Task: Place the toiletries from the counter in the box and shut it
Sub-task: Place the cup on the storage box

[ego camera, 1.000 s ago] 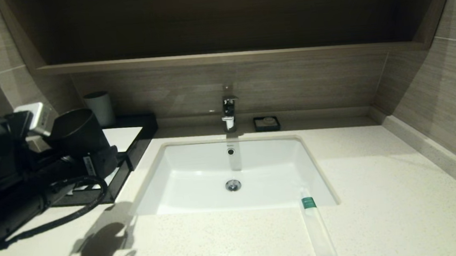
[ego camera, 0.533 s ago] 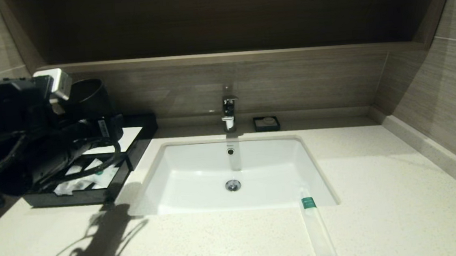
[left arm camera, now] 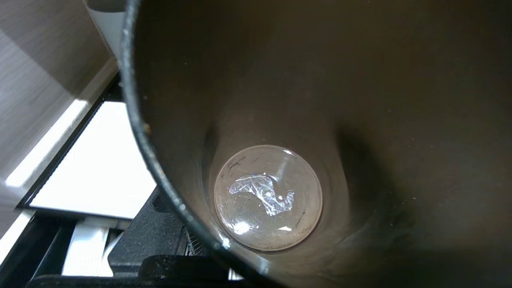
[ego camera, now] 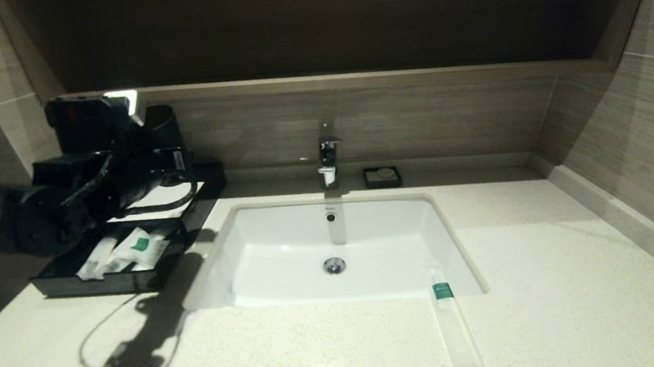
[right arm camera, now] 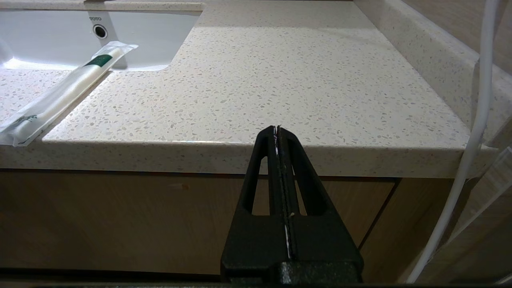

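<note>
The black box (ego camera: 211, 180) stands at the counter's (ego camera: 544, 277) back left, its white top panel (ego camera: 173, 198) bare and its front drawer (ego camera: 107, 282) pulled out. Several white sachets with green labels (ego camera: 140, 245) lie in the drawer. One long sachet (ego camera: 456, 331) (right arm camera: 68, 90) rests on the counter by the sink's front right corner. My left gripper (ego camera: 167, 149) hovers above the box's top, shut on a dark cup (ego camera: 162, 126) whose inside (left arm camera: 280, 120) fills the left wrist view. My right gripper (right arm camera: 277, 129) is shut and empty, below the counter's front edge.
A white sink basin (ego camera: 287, 268) with a chrome faucet (ego camera: 328, 160) sits mid-counter. A small black soap dish (ego camera: 382, 177) stands behind it. A pale cup (left arm camera: 106, 24) stands at the box's back. Tiled walls close in on both sides; a shelf overhangs the back.
My left arm has risen and swung back and to the right with the dark cup, uncovering the open drawer and its sachets. The right gripper and the long sachet have not moved.
</note>
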